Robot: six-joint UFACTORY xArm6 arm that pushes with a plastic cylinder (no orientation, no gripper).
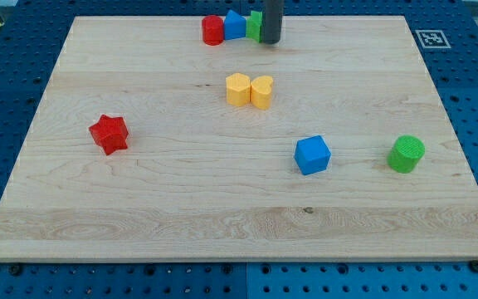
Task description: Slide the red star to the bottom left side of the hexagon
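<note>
The red star lies at the view's left, on the wooden board. A yellow hexagon sits near the middle top, touching a yellow heart on its right. The star is far to the lower left of the hexagon. My tip stands at the top edge of the board, far from the star, up and to the right of the hexagon. The rod covers part of a green block there.
A red cylinder and a blue block stand in a row with the green block at the top edge. A blue cube lies right of centre. A green cylinder lies at the right.
</note>
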